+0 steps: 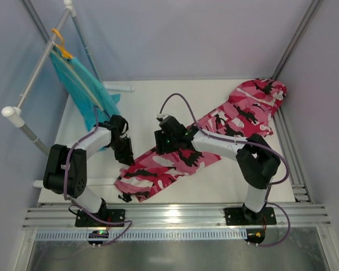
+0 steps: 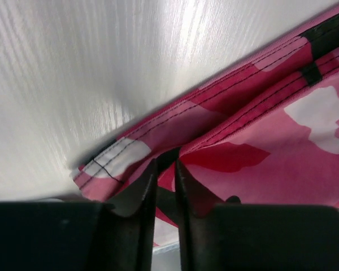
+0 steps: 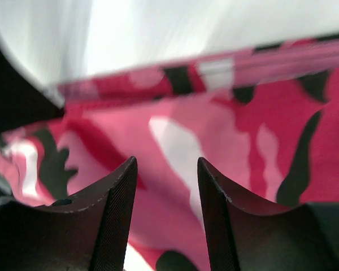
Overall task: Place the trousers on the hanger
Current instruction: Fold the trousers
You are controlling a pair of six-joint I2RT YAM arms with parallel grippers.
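Note:
The trousers [image 1: 214, 132], pink camouflage with black and white patches, lie flat and diagonal on the white table, from the far right down to the near left. My left gripper [image 1: 126, 156] sits at their near-left end. In the left wrist view its fingers [image 2: 140, 192] stand almost together, with a folded seam edge of the trousers [image 2: 260, 141] between the tips. My right gripper [image 1: 160, 141] hovers over the middle of the cloth, open, its fingertips [image 3: 120, 186] spread above the trousers [image 3: 175, 141] and holding nothing. An orange shape at the top of the teal garment looks like the hanger [image 1: 83, 89].
A white tube rack [image 1: 37, 73] stands at the far left, carrying a teal garment [image 1: 87, 90] on an orange hanger [image 1: 61, 45]. Grey walls close in the table [image 1: 147, 107] on three sides. An aluminium rail [image 1: 175, 217] runs along the near edge.

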